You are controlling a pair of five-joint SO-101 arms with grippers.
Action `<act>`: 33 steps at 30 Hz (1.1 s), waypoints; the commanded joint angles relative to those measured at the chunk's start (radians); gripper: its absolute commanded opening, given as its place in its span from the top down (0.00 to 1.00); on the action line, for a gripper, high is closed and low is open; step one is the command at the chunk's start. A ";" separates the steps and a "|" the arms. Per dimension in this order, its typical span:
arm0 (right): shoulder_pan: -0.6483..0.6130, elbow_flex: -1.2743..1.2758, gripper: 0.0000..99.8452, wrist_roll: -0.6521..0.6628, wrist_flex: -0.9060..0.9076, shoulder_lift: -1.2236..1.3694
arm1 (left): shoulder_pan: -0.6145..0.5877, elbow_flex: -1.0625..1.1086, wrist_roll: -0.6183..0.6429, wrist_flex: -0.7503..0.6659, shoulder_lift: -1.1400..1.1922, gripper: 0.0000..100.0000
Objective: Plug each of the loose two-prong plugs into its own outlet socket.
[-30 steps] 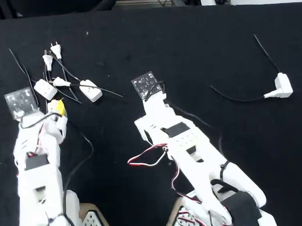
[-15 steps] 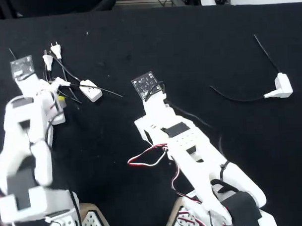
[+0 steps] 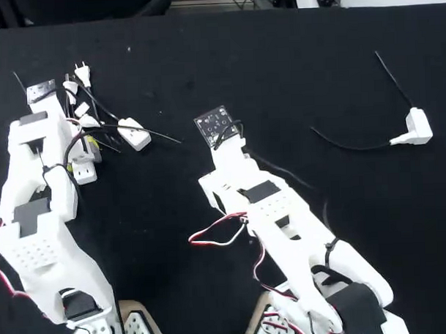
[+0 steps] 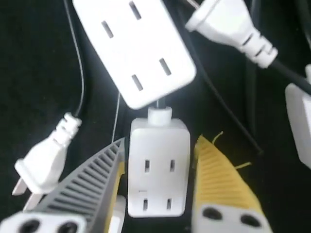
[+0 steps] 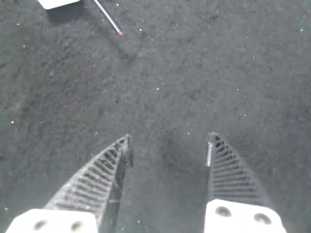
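Plugs (image 3: 71, 89) are found loose at the far left of the black table (image 3: 278, 77). The nearest plug (image 4: 43, 162) is just beside the left gripper (image 4: 160, 142), and a second plug (image 4: 231, 26) is past the large socket block (image 4: 133, 48). The left gripper's jaws are spread astride a small socket block (image 4: 158, 167) (no contact can be made out). The right gripper (image 5: 170, 138) is held spread over bare table. Each plug is judged light, hard and slick. It is best pinched across its moulded body with the prongs left free.
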 commanded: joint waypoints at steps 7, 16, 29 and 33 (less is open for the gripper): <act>-0.012 -0.002 0.78 -0.002 -0.023 -0.038 | -0.005 -0.128 0.018 0.147 -0.057 0.97; -0.012 -0.002 0.78 -0.002 -0.023 -0.038 | -0.002 -0.225 0.018 0.362 -0.212 0.97; -0.006 -0.002 0.78 -0.002 -0.018 -0.038 | 0.160 -0.208 -0.075 0.459 -0.430 0.96; 0.052 -0.012 0.78 -0.011 0.026 -0.045 | 0.226 -0.117 -0.186 0.459 -0.442 0.96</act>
